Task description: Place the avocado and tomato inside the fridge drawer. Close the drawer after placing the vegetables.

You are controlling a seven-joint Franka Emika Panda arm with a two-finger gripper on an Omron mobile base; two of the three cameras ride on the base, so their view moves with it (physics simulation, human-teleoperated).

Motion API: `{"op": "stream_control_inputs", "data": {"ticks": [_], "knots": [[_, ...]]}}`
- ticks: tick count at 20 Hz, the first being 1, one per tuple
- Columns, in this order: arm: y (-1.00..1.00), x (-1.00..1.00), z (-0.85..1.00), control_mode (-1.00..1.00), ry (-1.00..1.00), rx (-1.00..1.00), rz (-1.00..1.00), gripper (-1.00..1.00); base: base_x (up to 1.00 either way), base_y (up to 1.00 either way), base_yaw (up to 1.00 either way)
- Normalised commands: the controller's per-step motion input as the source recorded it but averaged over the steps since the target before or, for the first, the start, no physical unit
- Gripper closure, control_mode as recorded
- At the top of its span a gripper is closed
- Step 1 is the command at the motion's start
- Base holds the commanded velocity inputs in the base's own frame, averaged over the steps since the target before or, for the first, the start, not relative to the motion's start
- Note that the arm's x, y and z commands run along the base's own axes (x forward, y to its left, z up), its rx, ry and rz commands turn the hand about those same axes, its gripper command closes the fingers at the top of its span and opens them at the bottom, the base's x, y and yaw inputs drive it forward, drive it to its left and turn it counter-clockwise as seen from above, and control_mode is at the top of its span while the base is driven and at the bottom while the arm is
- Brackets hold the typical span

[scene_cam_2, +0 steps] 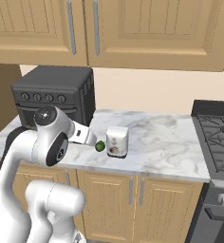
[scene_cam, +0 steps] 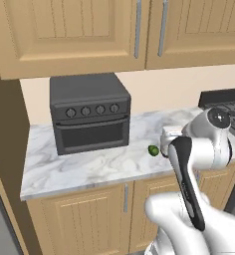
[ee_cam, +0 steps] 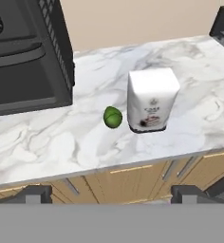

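Observation:
The avocado (ee_cam: 113, 117) is a small dark green oval lying on the marble counter (ee_cam: 47, 137), just left of a white carton (ee_cam: 152, 99). It also appears as a green dot beside my arm (scene_cam: 153, 150) and next to the carton (scene_cam_2: 100, 146). My gripper (ee_cam: 113, 195) is open with nothing between its fingers. It hangs out in front of the counter's edge, well short of the avocado and facing it. The tomato and the fridge drawer are out of view.
A black toaster oven (scene_cam: 89, 112) stands at the back left of the counter, close to the avocado's left. A stove (scene_cam_2: 218, 137) lies to the right. Wooden cabinets hang above and sit below the counter. Bare marble lies in front of the oven.

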Motion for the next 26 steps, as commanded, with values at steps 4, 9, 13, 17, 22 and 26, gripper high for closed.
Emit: {"op": "stream_control_inputs", "data": {"ticks": [4, 9, 13, 17, 22, 26], "knots": [[0.27, 0.83, -0.4, -1.0, 0.1, -0.11, 0.37, -1.0, 0.0, 0.0, 0.0], [0.51, 0.76, -0.18, -1.0, 0.21, -0.25, 0.37, -1.0, 0.0, 0.0, 0.0], [0.28, 0.47, -0.06, -1.0, 0.18, -0.29, 0.16, -1.0, 0.0, 0.0, 0.0], [0.0, 0.04, -0.23, -1.0, 0.03, -0.11, 0.0, -1.0, 0.0, 0.0, 0.0], [-0.21, 0.15, -0.19, -1.0, 0.09, -0.12, 0.0, -1.0, 0.0, 0.0, 0.0], [-0.22, 0.16, -0.2, -1.0, 0.25, -0.11, 0.02, -1.0, 0.0, 0.0, 0.0]]}}
